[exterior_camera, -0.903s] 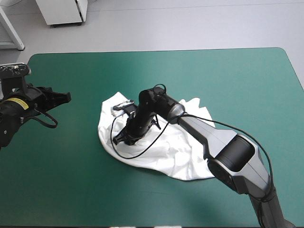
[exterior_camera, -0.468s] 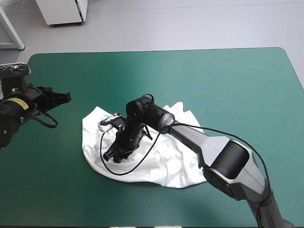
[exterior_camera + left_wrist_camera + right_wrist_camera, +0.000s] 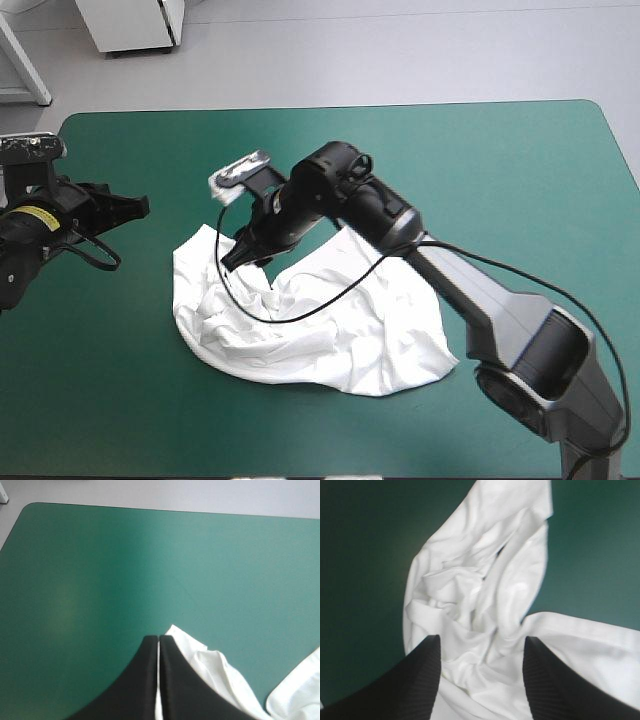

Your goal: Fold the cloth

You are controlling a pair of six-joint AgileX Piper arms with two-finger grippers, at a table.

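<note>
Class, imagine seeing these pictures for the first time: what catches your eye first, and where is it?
The white T-shirt stands out first: a crumpled heap in the middle of the teal-green table. Over its far left part the right gripper hangs open. The left gripper, shut, is near the table's left edge, clear of the T-shirt.
</note>
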